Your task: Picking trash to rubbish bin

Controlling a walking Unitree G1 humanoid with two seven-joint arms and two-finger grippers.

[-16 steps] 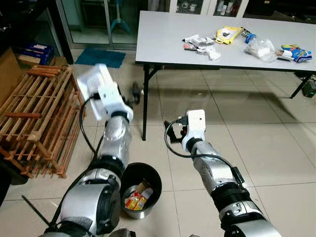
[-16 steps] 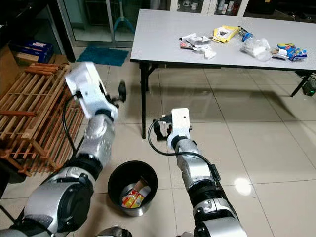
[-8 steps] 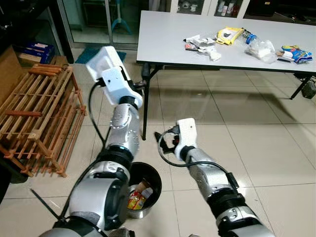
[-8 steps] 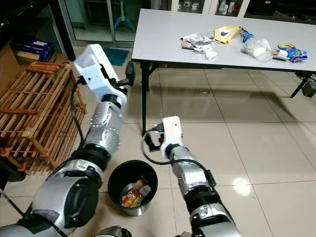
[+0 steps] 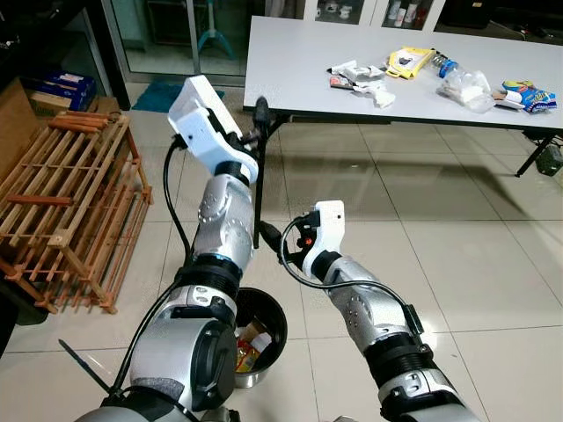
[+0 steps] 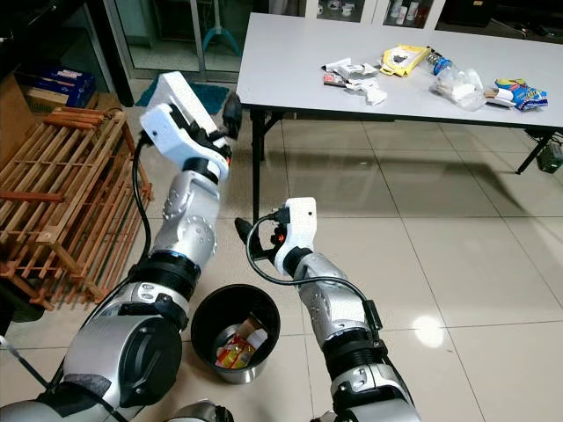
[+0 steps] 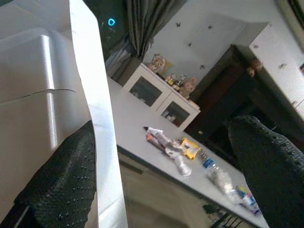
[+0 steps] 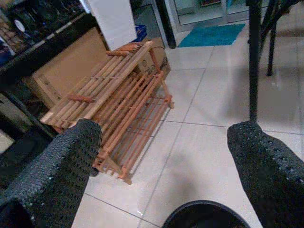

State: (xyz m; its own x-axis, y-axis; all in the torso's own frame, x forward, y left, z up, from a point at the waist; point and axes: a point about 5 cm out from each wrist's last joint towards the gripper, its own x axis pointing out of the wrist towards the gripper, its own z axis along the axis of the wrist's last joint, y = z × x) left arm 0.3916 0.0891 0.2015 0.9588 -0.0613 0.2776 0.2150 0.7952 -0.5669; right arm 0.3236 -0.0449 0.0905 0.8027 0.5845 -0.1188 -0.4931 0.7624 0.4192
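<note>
1. Trash: a cluster of crumpled white wrappers (image 5: pixel 359 77), a yellow packet (image 5: pixel 406 61), a clear plastic bottle (image 5: pixel 464 86) and a blue-and-yellow snack bag (image 5: pixel 526 95) lie on the far half of the grey bench (image 5: pixel 299 61), all well apart from both grippers.
2. Rubbish bin (image 6: pixel 220 327): a black round bin on the tiled floor, between the two arms near the robot's body; coloured wrappers already lie inside it.
3. Left gripper (image 7: pixel 166 175): raised in front of the bench's near corner, beside the black bench leg (image 5: pixel 258 198). Its fingers (image 7: pixel 61 185) stand wide apart with the wall of a white plastic box between them; the wrist view looks along them across the benchtop toward the trash. Compared with a second ago, the arm has lifted and swung from beside the wooden rack toward the bench edge.
4. Right gripper (image 8: pixel 164 166): held high over the floor, near the bin. Its fingers (image 8: pixel 57 166) are spread wide, empty, with the bin's rim showing between them in the wrist view. Over the last second this arm has drawn inward and to the robot's left, closer to the bench leg.
5. Surroundings: a slatted wooden rack (image 5: pixel 66 207) lies tilted on the floor at the robot's left, with a teal mat (image 8: pixel 211 34) beyond it near the glass doors.
</note>
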